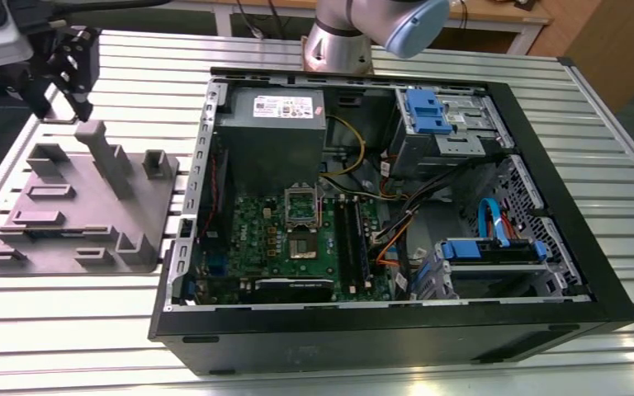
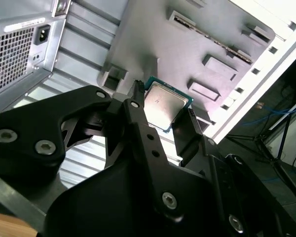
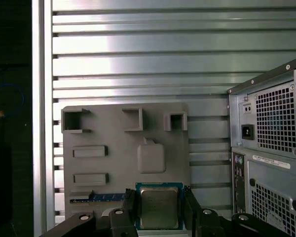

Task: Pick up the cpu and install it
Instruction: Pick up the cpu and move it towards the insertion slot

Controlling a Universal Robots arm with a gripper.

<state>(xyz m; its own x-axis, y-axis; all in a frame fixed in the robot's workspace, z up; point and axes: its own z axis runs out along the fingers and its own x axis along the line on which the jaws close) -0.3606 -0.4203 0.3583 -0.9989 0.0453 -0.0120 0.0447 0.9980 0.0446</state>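
Note:
The cpu is a small square chip with a silver top and a greenish rim. My gripper is shut on it, with a black finger against each of two opposite edges. The second wrist view shows the same hold: the cpu sits between the fingers, above the grey tray. In the exterior view the gripper hangs over the far end of the grey tray, at that view's left, well away from the open computer case. The motherboard's socket lies in the case, its silver frame raised.
The tray carries upright posts and raised blocks, and a blue-edged strip lies on it near the fingers. Inside the case are the power supply, black memory sticks, cables and blue drive brackets. The slatted aluminium table surrounds everything.

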